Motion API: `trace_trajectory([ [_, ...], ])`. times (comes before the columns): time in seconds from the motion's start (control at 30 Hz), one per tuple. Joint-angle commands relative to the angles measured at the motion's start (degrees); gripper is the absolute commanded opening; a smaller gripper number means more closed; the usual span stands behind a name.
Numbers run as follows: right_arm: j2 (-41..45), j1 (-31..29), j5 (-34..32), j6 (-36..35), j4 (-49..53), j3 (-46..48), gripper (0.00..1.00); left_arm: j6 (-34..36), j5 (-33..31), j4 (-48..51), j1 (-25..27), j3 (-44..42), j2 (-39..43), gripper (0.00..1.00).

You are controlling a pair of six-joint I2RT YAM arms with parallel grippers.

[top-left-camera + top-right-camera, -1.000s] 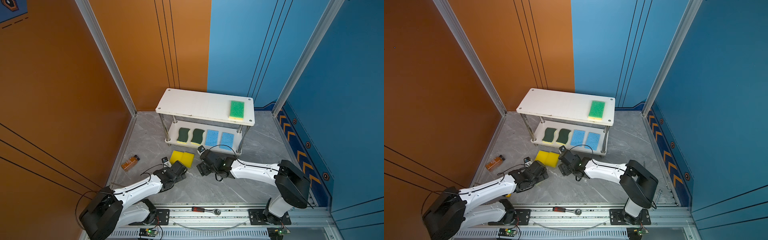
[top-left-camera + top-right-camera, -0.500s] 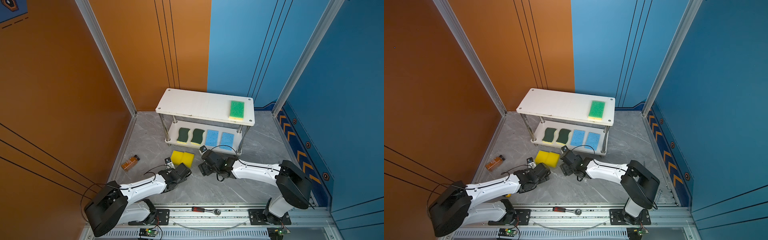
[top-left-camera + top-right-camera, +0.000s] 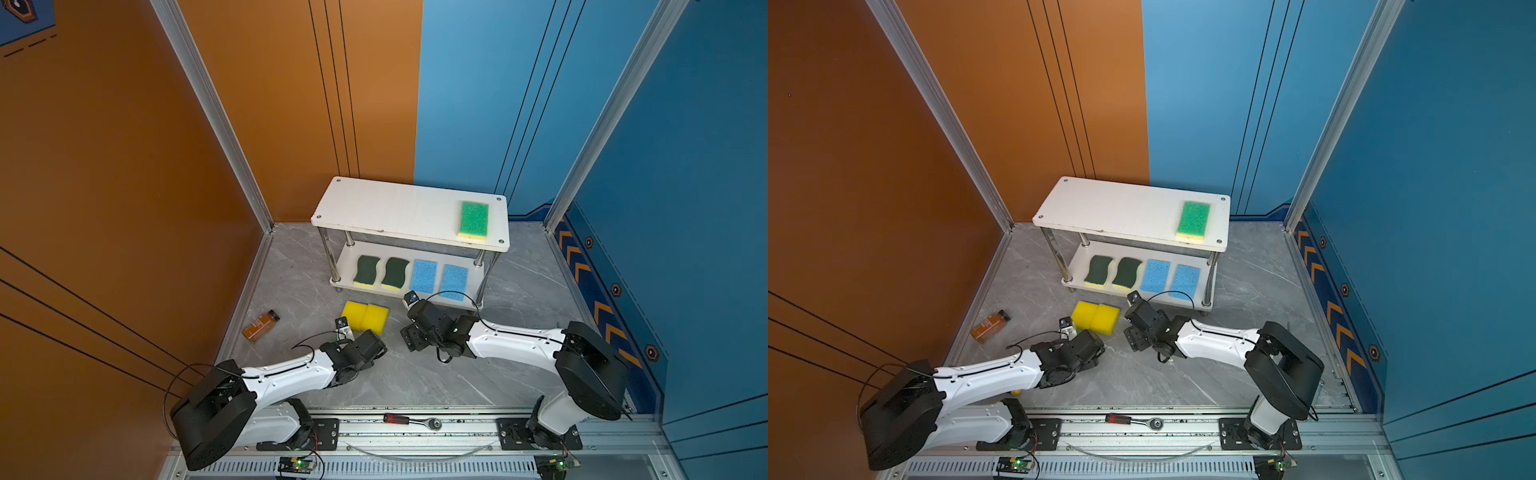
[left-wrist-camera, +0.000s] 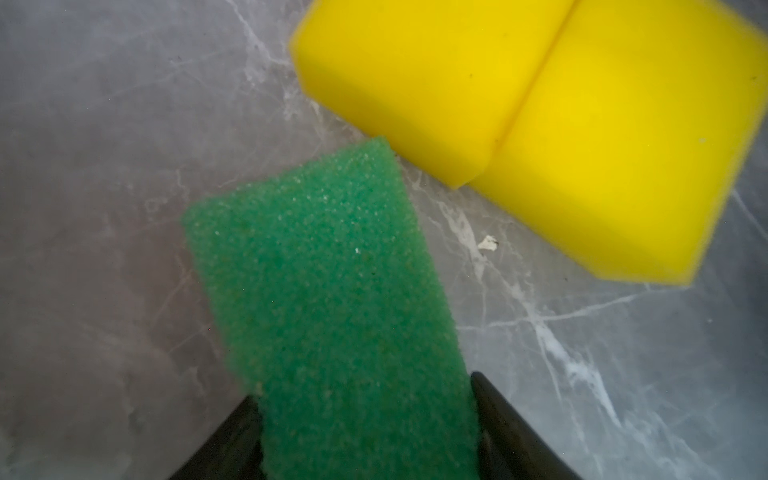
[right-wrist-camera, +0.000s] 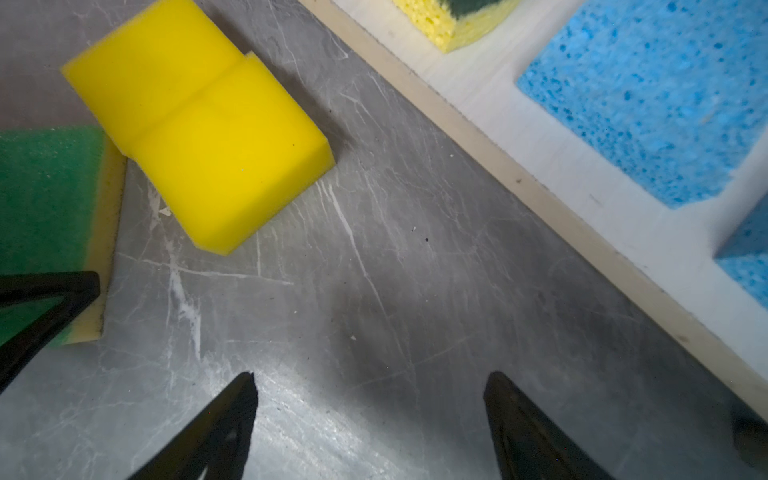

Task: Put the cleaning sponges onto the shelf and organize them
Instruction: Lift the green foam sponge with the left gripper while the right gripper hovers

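A light-green-topped sponge [image 4: 324, 291] lies flat on the grey floor, and my left gripper [image 4: 363, 388] is closing on it, one black finger at each long side. In both top views the left gripper [image 3: 368, 343] [image 3: 1090, 343] covers this sponge. Two plain yellow sponges [image 3: 365, 316] [image 5: 199, 137] lie side by side just beyond it. My right gripper [image 5: 372, 376] [image 3: 411, 332] stands open over bare floor in front of the shelf [image 3: 395, 208]. The top board carries another green-topped sponge [image 3: 473, 220]. On the lower board sit two dark-green wavy sponges [image 3: 365, 270] and two blue sponges [image 3: 424, 276].
A small brown bottle [image 3: 261, 326] lies on the floor by the left wall. A ratchet tool [image 3: 411, 420] rests on the front rail. Orange and blue walls close in the floor on three sides. The shelf's metal posts [image 3: 328, 257] stand near both grippers.
My left gripper's jaws are closing in from wide open onto the green-topped sponge on the floor. The right arm has stayed where it was.
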State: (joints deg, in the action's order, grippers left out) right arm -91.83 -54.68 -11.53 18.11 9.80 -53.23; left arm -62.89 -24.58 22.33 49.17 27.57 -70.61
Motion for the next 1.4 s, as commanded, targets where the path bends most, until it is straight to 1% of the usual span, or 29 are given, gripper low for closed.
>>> trace_trajectory([
  [0.0, 2.1, 0.4, 0.4, 1.1, -0.7, 0.9, 0.85, 3.3, 2.8, 2.9, 0.7, 0.2, 0.7, 0.68],
  [0.37, 3.0, 1.3, 0.4, 1.1, -0.5, 1.3, 0.85, 10.0, 3.7, 3.0, 0.7, 0.4, 4.3, 0.65],
  [0.77, 3.5, 1.8, 0.0, 1.1, 0.3, 1.6, 0.85, 14.2, 3.7, 4.1, 0.6, 1.1, 9.0, 0.65],
  [1.17, 4.6, 2.7, -0.8, 1.1, 1.1, 2.3, 0.85, 17.0, 1.7, 7.7, 0.3, 5.7, 12.5, 0.63],
  [1.37, 5.1, 3.3, -0.8, 1.1, 1.2, 3.1, 0.85, 17.9, 1.7, 10.3, 0.3, 8.0, 14.7, 0.63],
])
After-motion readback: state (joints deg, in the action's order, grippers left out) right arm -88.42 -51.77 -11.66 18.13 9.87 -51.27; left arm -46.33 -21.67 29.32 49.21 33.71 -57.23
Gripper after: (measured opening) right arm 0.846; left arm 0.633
